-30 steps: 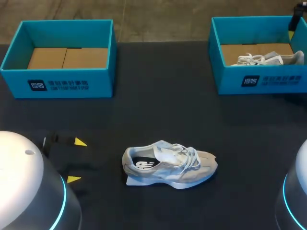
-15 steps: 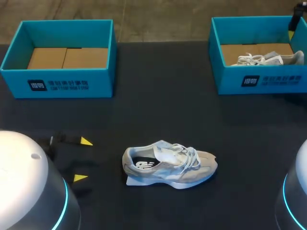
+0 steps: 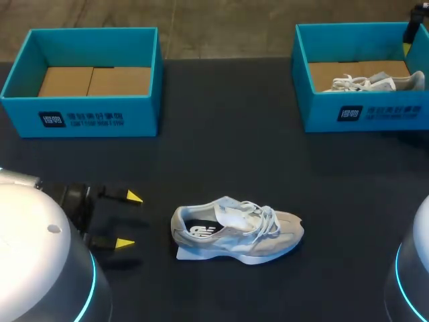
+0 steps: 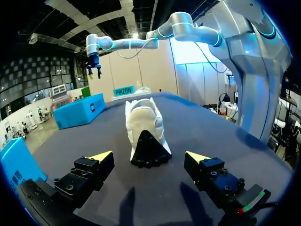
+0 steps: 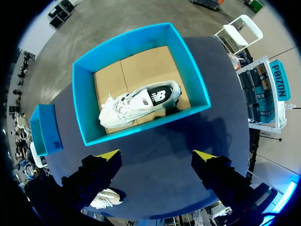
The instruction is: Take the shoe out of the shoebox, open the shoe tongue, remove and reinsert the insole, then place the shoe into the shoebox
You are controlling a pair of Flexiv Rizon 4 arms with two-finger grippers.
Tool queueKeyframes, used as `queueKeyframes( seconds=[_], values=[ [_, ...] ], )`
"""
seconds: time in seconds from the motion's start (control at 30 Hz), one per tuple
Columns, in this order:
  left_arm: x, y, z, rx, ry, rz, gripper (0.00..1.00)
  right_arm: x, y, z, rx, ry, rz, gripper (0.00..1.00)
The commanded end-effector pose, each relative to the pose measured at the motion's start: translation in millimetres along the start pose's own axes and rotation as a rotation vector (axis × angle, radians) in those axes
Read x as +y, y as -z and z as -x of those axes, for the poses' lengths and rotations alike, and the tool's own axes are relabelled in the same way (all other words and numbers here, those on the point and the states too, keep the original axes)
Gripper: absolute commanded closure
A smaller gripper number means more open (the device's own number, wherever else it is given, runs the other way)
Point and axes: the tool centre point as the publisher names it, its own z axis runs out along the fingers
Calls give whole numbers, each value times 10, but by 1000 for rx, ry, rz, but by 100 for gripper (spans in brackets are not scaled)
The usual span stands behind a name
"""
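One second on: your left pincer (image 3: 129, 220) has advanced toward the shoe (image 3: 238, 231), fingers spread, gripping nothing. Shoe sits on the worktop (image 3: 221, 154) just ahead of it, heel nearest, outside the empty shoebox (image 3: 80, 117). Reads as an approach to the heel.

The black table (image 3: 221, 141) carries a sneaker (image 3: 238, 230), a left shoebox (image 3: 80, 118), a right shoebox (image 3: 367, 114).

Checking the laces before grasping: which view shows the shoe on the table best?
Head view: the shoe lies whole, side-on, laces visible. Left wrist view shows it heel-first; right wrist view, only a bit past the right claw.
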Motion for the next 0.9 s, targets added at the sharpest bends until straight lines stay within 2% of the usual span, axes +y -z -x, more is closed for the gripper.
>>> queueKeyframes(
  seconds=[0.03,0.53,0.6,0.9],
  values=[
    [15,-11,10,2,0,-1,0,-1,1,-3,-1,-1,0,0],
    [32,-22,1,12,-3,-4,0,-1,1,-3,-1,-1,0,0],
    [49,-45,15,-22,25,4,0,-1,1,-3,-1,-1,0,0],
    [64,-106,79,-33,98,-24,0,-1,1,-3,-1,-1,0,0]
  ],
)
